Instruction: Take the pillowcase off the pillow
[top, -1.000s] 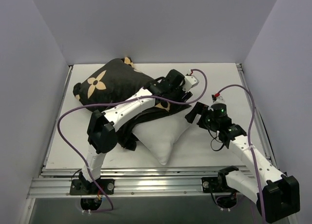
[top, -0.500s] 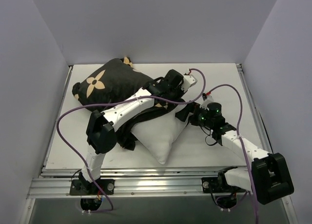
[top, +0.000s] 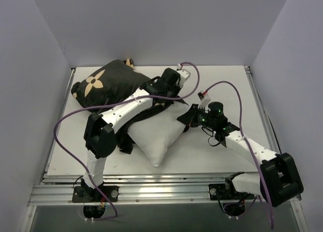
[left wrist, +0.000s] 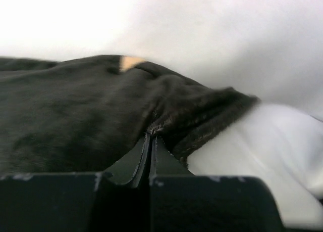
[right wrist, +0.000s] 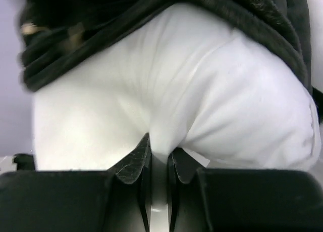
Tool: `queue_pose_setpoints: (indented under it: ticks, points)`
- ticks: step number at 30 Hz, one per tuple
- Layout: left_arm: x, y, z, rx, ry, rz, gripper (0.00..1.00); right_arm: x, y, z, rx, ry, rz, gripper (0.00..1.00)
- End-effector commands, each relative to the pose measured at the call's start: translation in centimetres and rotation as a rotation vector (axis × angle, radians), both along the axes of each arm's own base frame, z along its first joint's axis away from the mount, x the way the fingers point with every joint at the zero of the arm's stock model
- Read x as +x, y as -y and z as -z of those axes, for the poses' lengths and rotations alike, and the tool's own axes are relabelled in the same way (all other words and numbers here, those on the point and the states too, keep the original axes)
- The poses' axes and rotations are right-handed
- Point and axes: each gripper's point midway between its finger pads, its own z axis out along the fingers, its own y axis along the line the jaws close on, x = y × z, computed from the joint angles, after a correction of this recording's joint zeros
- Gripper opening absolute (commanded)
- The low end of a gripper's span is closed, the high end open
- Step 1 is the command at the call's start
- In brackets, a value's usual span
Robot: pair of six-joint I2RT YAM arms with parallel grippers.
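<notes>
**Left claw point(left wrist: 151, 137) clamped on the pillowcase point(top: 108, 85), right claw point(right wrist: 159, 150) clamped on the pillow point(top: 156, 138)**

In your top view, the pillowcase is bunched in the upper left of the frame. Its loose black edge trails toward the centre under the left arm. The pillow sticks out of it toward the lower centre, with one bare white corner pointing at the near edge of the surface point(top: 217, 156).

In your left wrist view, the left claw's jaws are pressed together on the hem of the black fabric at lower centre, and white pillow shows at the right. In your right wrist view, the right claw pinches a fold of white pillow at bottom centre, and the dark rim of the pillowcase wraps across the top of the frame.
</notes>
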Motion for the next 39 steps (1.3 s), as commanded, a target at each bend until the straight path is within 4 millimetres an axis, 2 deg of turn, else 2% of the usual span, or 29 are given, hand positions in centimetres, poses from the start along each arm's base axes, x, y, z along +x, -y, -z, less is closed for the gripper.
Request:
queue_pose_setpoints:
  ticks: [1, 2, 3, 5, 6, 8, 9, 15, 17, 18, 19, 20, 21, 22, 23, 24, 25, 26, 27, 28, 30, 31, 33, 34, 35, 36, 37, 38, 39]
  points:
    - [5.8, -6.7, -6.3, -0.052, 0.188, -0.332, 0.02, -2.9, -1.5, -7.6, 0.039, 0.145, -0.154, 0.00]
    - [6.8, -8.6, -6.6, -0.043, 0.198, -0.387, 0.02, -3.8, -1.1, -10.0, 0.054, 0.202, -0.158, 0.00]
    - [7.3, -9.7, -7.0, -0.044, 0.208, -0.425, 0.02, -4.6, -0.7, -10.7, 0.047, 0.196, -0.160, 0.00]
    - [8.1, -11.6, -7.6, -0.038, 0.230, -0.485, 0.02, -6.1, -0.1, -14.6, 0.067, 0.288, -0.169, 0.00]
    - [8.7, -12.9, -8.1, -0.040, 0.241, -0.514, 0.02, -6.7, 0.3, -14.8, 0.054, 0.270, -0.165, 0.00]
    - [9.3, -14.2, -8.9, -0.033, 0.266, -0.546, 0.03, -7.7, 1.0, -16.7, 0.050, 0.306, -0.161, 0.00]
    - [9.5, -14.8, -9.3, -0.025, 0.278, -0.549, 0.03, -8.3, 1.3, -16.0, 0.031, 0.267, -0.159, 0.00]
    - [10.8, -18.6, -10.4, 0.054, 0.337, -0.616, 0.03, -10.2, 4.2, -16.6, -0.031, 0.263, -0.055, 0.00]
    - [10.8, -18.6, -10.0, 0.047, 0.319, -0.598, 0.02, -10.5, 4.7, -16.3, -0.059, 0.264, -0.048, 0.00]
    - [10.7, -17.4, -10.5, -0.002, 0.317, -0.548, 0.02, -10.3, 5.0, -15.3, -0.086, 0.236, -0.034, 0.00]
    - [10.3, -16.6, -9.8, -0.017, 0.302, -0.516, 0.02, -10.0, 5.1, -14.7, -0.090, 0.211, -0.013, 0.00]
    - [9.8, -15.4, -9.9, -0.042, 0.306, -0.480, 0.02, -9.3, 5.0, -14.5, -0.086, 0.206, 0.002, 0.00]
    - [9.3, -14.4, -11.4, -0.074, 0.346, -0.425, 0.02, -8.9, 4.8, -13.5, -0.082, 0.183, 0.006, 0.01]
    - [8.7, -13.8, -10.6, -0.071, 0.337, -0.400, 0.02, -8.3, 4.5, -13.0, -0.061, 0.158, 0.024, 0.23]
    - [8.0, -12.6, -10.8, -0.080, 0.341, -0.367, 0.02, -7.3, 4.1, -13.7, -0.032, 0.194, 0.042, 0.36]
    - [7.5, -12.2, -11.4, -0.093, 0.351, -0.354, 0.02, -6.5, 4.1, -12.6, -0.030, 0.179, 0.066, 0.48]
    - [7.0, -11.7, -11.2, -0.095, 0.345, -0.336, 0.02, -5.5, 3.7, -11.8, -0.021, 0.153, 0.082, 0.67]
    - [6.3, -11.0, -11.3, -0.105, 0.340, -0.317, 0.02, -4.3, 3.4, -12.4, -0.001, 0.188, 0.096, 0.75]
    - [5.8, -10.8, -11.7, -0.120, 0.336, -0.311, 0.02, -3.6, 3.1, -11.9, -0.003, 0.179, 0.103, 0.81]
    - [5.4, -10.3, -11.7, -0.130, 0.328, -0.294, 0.02, -2.2, 2.8, -10.4, -0.025, 0.143, 0.116, 0.90]
    - [4.4, -9.5, -11.9, -0.146, 0.320, -0.270, 0.02, -0.2, 2.5, -9.9, -0.030, 0.159, 0.139, 0.96]
    - [4.0, -9.2, -12.0, -0.151, 0.317, -0.262, 0.02, 1.1, 2.3, -8.2, -0.053, 0.127, 0.149, 1.00]
    - [3.2, -8.6, -11.9, -0.153, 0.313, -0.241, 0.02, 2.8, 1.7, -7.8, -0.040, 0.139, 0.150, 1.00]
    - [3.0, -8.4, -12.0, -0.154, 0.314, -0.237, 0.02, 3.8, 1.2, -5.9, -0.050, 0.097, 0.142, 1.00]
    - [2.9, -8.3, -11.9, -0.152, 0.314, -0.236, 0.02, 4.7, 0.6, -6.5, -0.021, 0.123, 0.126, 1.00]
    - [2.8, -8.2, -11.7, -0.150, 0.312, -0.234, 0.02, 5.3, 0.0, -6.1, -0.006, 0.111, 0.117, 1.00]
    - [2.8, -8.1, -11.7, -0.150, 0.310, -0.231, 0.02, 6.0, -0.7, -4.4, -0.007, 0.073, 0.102, 1.00]
    - [2.8, -8.1, -11.5, -0.147, 0.309, -0.232, 0.02, 6.6, -1.7, -5.3, 0.032, 0.105, 0.076, 1.00]
    - [2.9, -8.0, -11.2, -0.139, 0.301, -0.231, 0.02, 7.0, -2.1, -4.9, 0.047, 0.099, 0.064, 1.00]
